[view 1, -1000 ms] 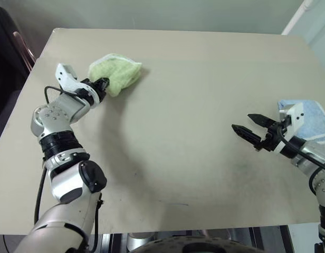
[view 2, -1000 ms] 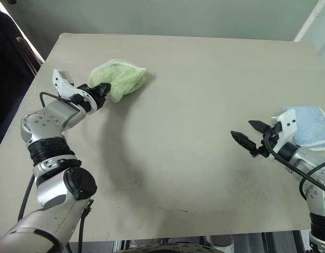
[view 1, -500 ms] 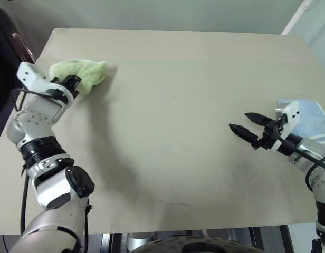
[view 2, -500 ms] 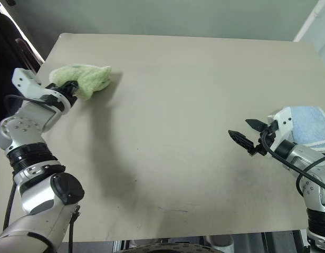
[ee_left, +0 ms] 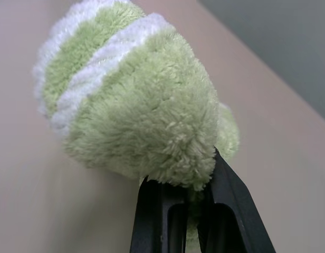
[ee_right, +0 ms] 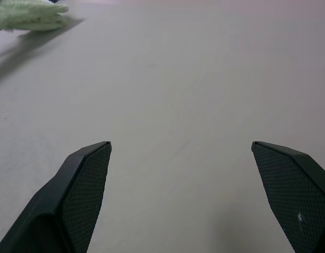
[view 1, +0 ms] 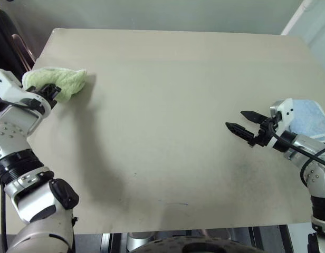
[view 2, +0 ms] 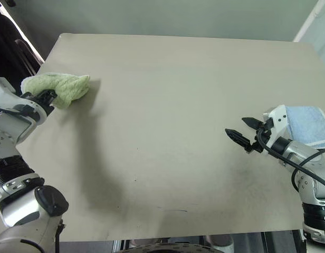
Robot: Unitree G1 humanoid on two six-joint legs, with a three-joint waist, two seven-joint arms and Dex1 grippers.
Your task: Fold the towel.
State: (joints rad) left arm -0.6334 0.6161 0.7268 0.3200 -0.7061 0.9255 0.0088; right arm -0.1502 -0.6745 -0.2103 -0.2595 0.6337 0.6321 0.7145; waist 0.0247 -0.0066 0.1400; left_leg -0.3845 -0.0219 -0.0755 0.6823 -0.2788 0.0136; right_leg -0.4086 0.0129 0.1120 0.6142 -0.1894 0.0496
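Black fingers of our left gripper (view 1: 53,94) are pinched together on the towel (view 1: 56,81), and in the left wrist view we see the green pile squeezed between them (ee_left: 226,205). We hold the towel as a bunched, rounded wad (its white stitched edging shows as bands across the lump) at the far left part of the table (view 1: 168,105), close to the left edge. Its shadow falls on the beige surface just beside it, toward the table's middle.

Our right gripper (view 1: 242,121) hovers over the right side of the table with its two fingers spread wide apart and nothing between them, pointing toward the table's centre. Just behind its wrist lies a pale blue cloth (view 1: 310,117), flat near the right edge. We see the towel and this cloth well apart, with bare tabletop between them.
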